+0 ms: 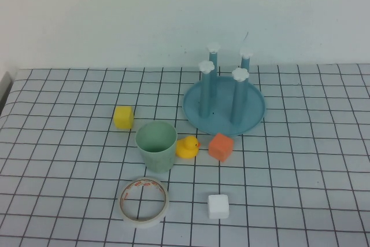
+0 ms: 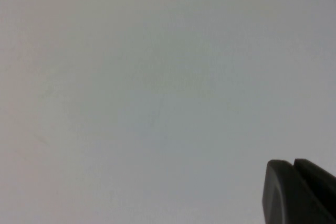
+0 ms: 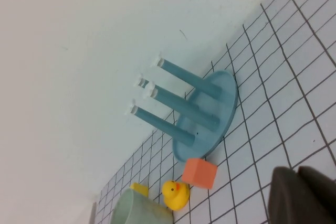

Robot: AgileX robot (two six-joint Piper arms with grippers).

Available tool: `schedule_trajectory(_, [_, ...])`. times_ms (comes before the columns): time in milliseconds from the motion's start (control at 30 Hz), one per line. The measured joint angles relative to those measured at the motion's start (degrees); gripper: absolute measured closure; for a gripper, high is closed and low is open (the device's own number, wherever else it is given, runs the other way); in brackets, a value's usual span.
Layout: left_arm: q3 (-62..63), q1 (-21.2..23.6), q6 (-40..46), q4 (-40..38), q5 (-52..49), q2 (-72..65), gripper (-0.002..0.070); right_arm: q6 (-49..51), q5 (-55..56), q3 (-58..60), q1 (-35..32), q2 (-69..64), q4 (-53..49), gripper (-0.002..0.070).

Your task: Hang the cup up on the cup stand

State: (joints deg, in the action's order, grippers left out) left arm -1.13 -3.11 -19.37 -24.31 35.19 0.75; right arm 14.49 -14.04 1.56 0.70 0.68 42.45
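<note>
Cup (image 1: 156, 144) first: it is pale green and stands upright with its open mouth up, in the middle of the checked table (image 1: 312, 166). Nothing holds it. A small yellow duck (image 1: 187, 147) sits just beside the cup on its right. Past the duck, a little further right, is an orange cube (image 1: 220, 146). A yellow cube (image 1: 123, 117) lies near the cup, on its far left side. On the near side of the cup lies a roll of tape (image 1: 143, 202), flat on the table. A white cube (image 1: 218, 206) rests to the right of the tape.

The cup stand (image 1: 224, 108) is blue and round, like a dish, and it sits further back and to the right of the cup. Four blue pegs stand up from it, each with a small white cap. No cup hangs on any peg.

The left gripper (image 2: 300, 191) shows only as dark tips in the left wrist view, in front of a plain pale wall, and its fingers are pressed together with nothing in them. The right gripper (image 3: 304, 196) shows as dark tips in the right wrist view, above the checked table and near of the stand. Its fingers are together too, and empty.
</note>
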Motion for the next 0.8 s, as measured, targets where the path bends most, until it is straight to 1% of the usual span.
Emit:
schedule_trajectory(167, [0.00,0.00,-0.87,-0.24,4.80,0.02,0.0676,-0.06,-0.28,0.00,0.00,0.00,0.14,0.0665])
schedule_trajectory(367, [0.00,0.00,-1.85,1.18,5.43,0.02,0.0676,-2.33,-6.36,0.00,0.00,0.00,0.01,0.0665])
schedule_trajectory(500, [0.00,0.00,-2.38,1.65,4.93,0.02,0.0676,-3.70,-4.21,0.00,0.00,0.00,-0.25,0.0665])
schedule_trajectory(633, [0.00,0.00,-4.72,1.75,-0.44,0.02,0.0676,-4.14,-1.51,0.00,0.00,0.00,-0.25,0.0665])
schedule_trajectory(733, [0.00,0.00,-5.48,4.83,-7.75,0.02,0.0676,-6.63,-4.58,0.00,0.00,0.00,-0.66,0.0665])
schedule_trajectory(800, [0.00,0.00,-5.09,7.14,-14.34,0.02,0.0676,-7.13,-5.77,0.00,0.00,0.00,-0.82,0.0665])
